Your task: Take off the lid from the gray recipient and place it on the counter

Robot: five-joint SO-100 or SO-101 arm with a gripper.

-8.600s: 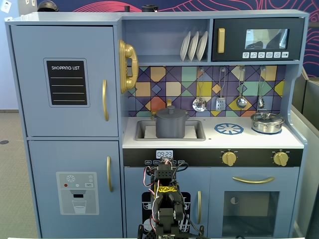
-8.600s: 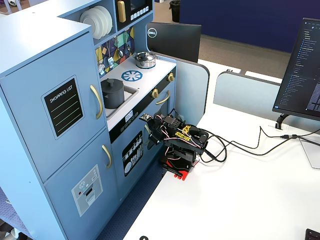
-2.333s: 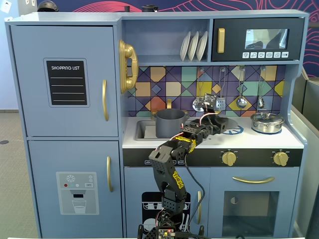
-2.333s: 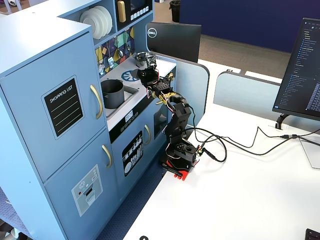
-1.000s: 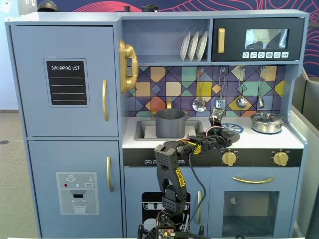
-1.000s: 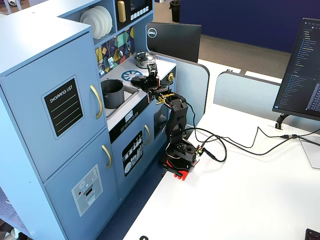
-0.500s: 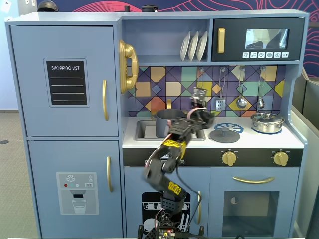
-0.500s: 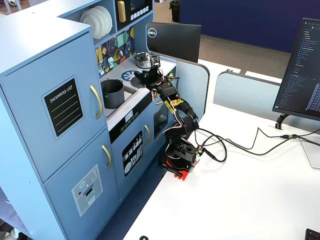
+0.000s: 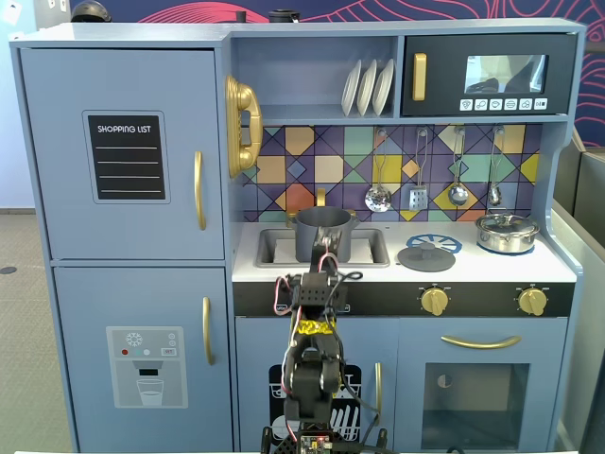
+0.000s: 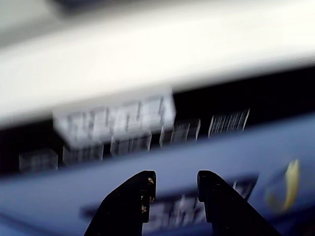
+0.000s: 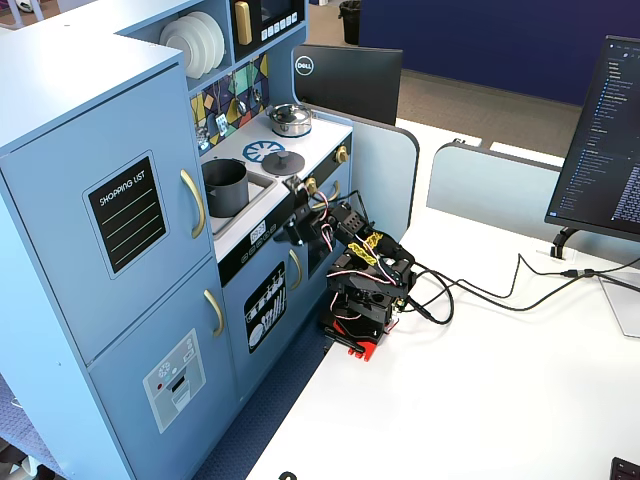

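Observation:
The gray recipient (image 9: 321, 233) stands in the sink with its top open; it also shows in the other fixed view (image 11: 225, 186). The lid (image 9: 426, 256) lies flat on the white counter (image 9: 558, 270), partly over the blue burner mark; it also shows in the other fixed view (image 11: 286, 160). My gripper (image 10: 176, 179) is open and empty. It hangs in front of the counter's front edge (image 11: 297, 190), apart from pot and lid. From behind it shows overlapping the front of the pot (image 9: 326, 253). The wrist view is blurred and shows only the counter edge, the black panel and the blue door.
A shiny silver pot (image 9: 507, 232) with a glass lid stands at the counter's right end. Gold knobs (image 9: 435, 301) stick out of the black front panel. Utensils hang on the back wall. The arm's base (image 11: 358, 318) and cables lie on the white table beside a monitor (image 11: 610, 140).

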